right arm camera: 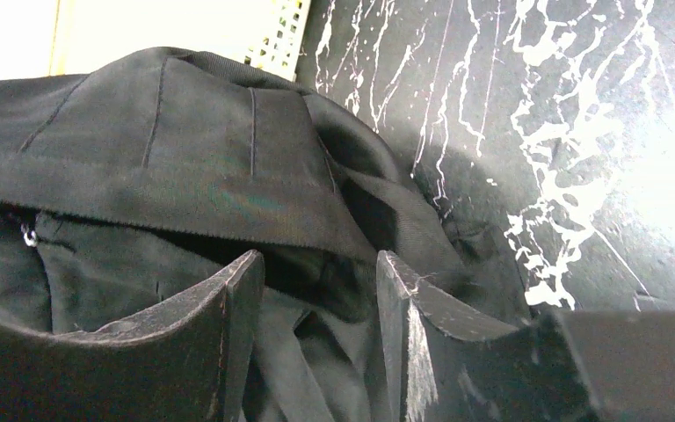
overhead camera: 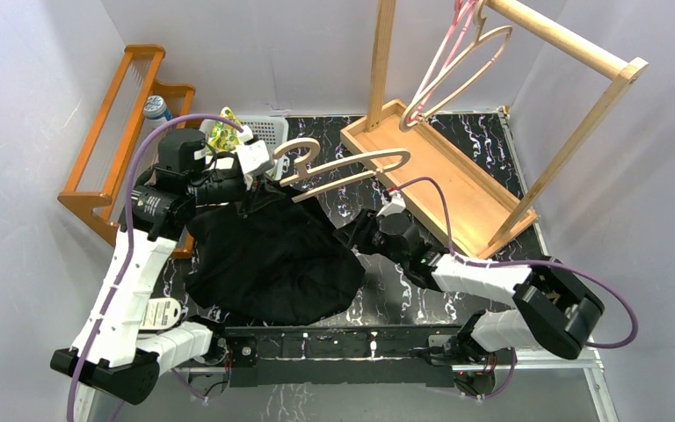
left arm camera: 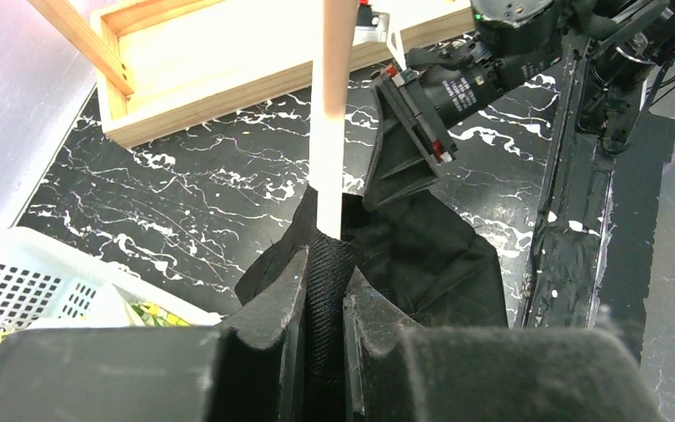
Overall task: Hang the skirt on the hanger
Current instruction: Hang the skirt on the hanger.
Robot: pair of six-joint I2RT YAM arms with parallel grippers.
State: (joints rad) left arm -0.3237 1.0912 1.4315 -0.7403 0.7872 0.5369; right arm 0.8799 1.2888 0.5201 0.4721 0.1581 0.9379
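Skirt point(overhead camera: 272, 259) black, rumpled, loosely heaped

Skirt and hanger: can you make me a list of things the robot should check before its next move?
1. Left gripper pinching the skirt: ok, black fabric is clamped between its fingers.
2. One end of the hanger poked into the skirt: ok, the wooden bar goes into the fabric right at that grip.
3. Hanger's other end inside the skirt too: not ok, it lies bare in the top view.
4. Right gripper open, ready to grab: ok, its jaws stand wide apart.
5. Right gripper holding the skirt: not ok, fabric lies by its fingers but is not pinched.
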